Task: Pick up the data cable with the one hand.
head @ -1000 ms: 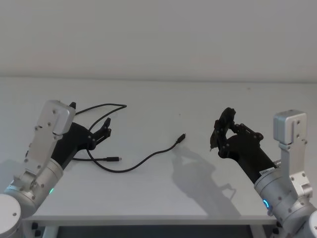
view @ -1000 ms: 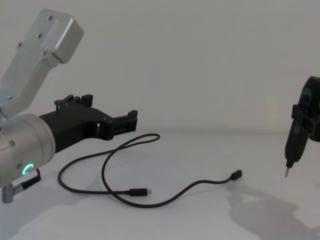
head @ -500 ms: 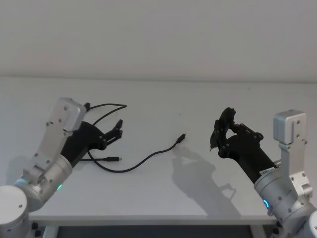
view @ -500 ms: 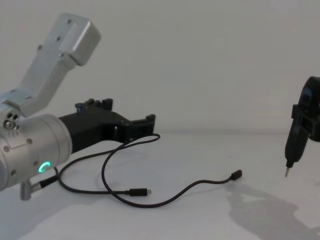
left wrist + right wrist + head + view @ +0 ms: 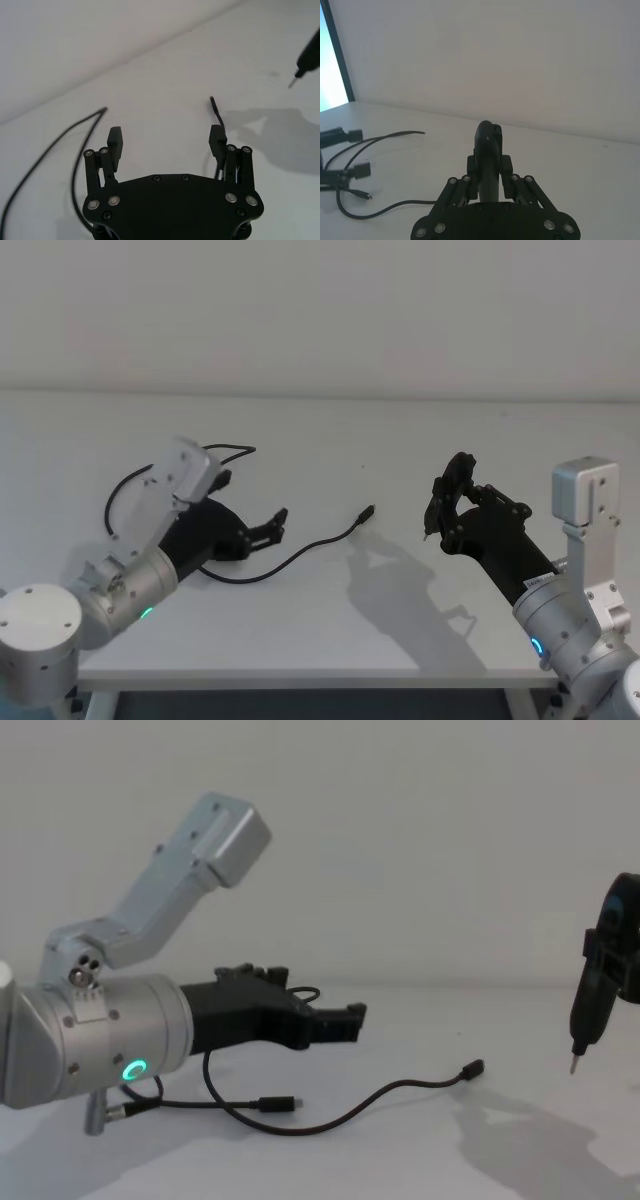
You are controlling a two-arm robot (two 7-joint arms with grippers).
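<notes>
White tabletop (image 5: pixel 330 440), black data cable (image 5: pixel 310 550) lying loose on it, nothing gripping it. The cable loops on the robot's left, behind and under the left arm, then sweeps out toward the middle of the table. One plug (image 5: pixel 473 1069) ends there, in the open stretch between the two grippers. The second plug (image 5: pixel 275 1103) lies flat on the table, below the left gripper as seen from the chest.

Left gripper (image 5: pixel 275 524): reaches forward and toward the centre, low over the cable. Jaws wide open, empty. The chest view shows the fingers clear of the surface, with the cable passing underneath and a gap between. In the left wrist view one strand runs beneath one finger (image 5: pixel 217 137), and its plug end shows just beyond that fingertip. Another strand curves away outside the other finger. Nothing sits between the pads. Green ring (image 5: pixel 133 1070) is lit on the silver wrist cylinder.

Right gripper (image 5: pixel 489 167): on the right side, raised off the table, well apart from the cable. Fingers closed around a black tapered tool (image 5: pixel 590 998) with a blue accent. Its thin metal tip points down and hangs above the tabletop, not touching.
</notes>
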